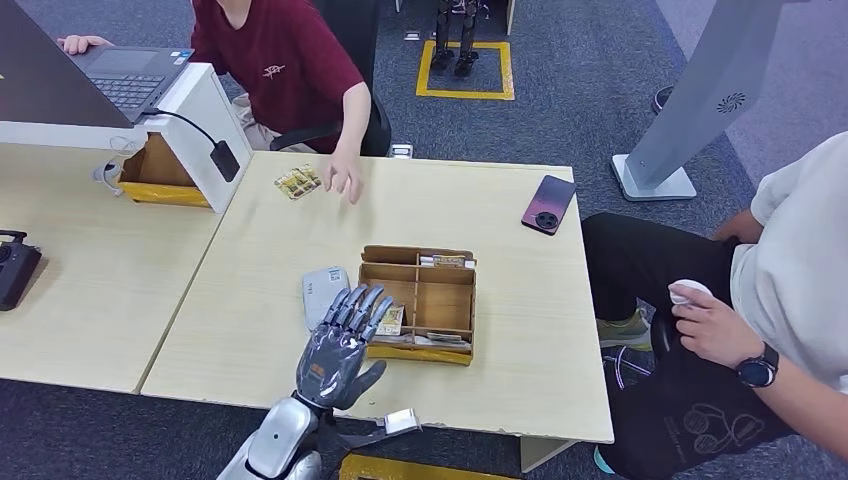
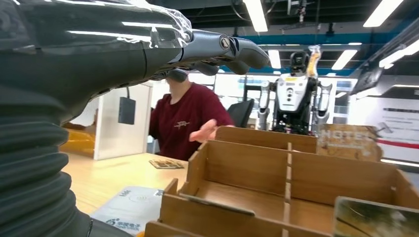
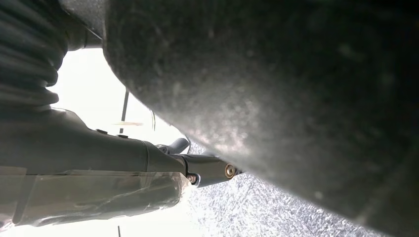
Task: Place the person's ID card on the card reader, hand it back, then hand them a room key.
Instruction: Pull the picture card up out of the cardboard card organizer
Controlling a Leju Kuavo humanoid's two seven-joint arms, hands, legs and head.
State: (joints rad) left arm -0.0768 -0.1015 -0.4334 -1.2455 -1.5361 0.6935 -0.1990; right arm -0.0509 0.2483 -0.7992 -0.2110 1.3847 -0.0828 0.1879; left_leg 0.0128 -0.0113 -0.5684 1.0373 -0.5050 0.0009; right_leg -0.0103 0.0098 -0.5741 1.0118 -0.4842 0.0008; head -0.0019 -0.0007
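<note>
ID card (image 1: 298, 182), or what looks to be it, lying flat at the far side of the pale surface (image 1: 520, 330), just beside the hand (image 1: 345, 178) of a person in a dark red shirt (image 1: 280, 60) seated across it. Judged to be the opening step: card not yet picked up, not yet on the reader.

Second person (image 1: 790, 270) seated off the right end, well apart from the work. Laptop (image 1: 120, 75) on a raised white stand at far left.

Wooden box (image 1: 420, 262) with dividers near the front edge, holding what appear to be room key cards (image 1: 392, 320) in its nearer compartments.

Left robot hand (image 1: 345, 335) hovering low over the near edge, fingers straight and spread wide, holding nothing, fingertips above the gap between box and reader. Right robot hand (image 3: 99, 163) seen from its wrist camera against glare; cannot tell whether spread or closed.

White card reader (image 1: 318, 285) flat on the surface, just left of the box. Dark phone (image 1: 548, 204) near the far right edge.

Next move likely a long forward reach past the reader to the card, then a flat pinch on something thin. Possible snags: person's hand close to the card, box wall beside the reach path, little edge for fingers to catch.
</note>
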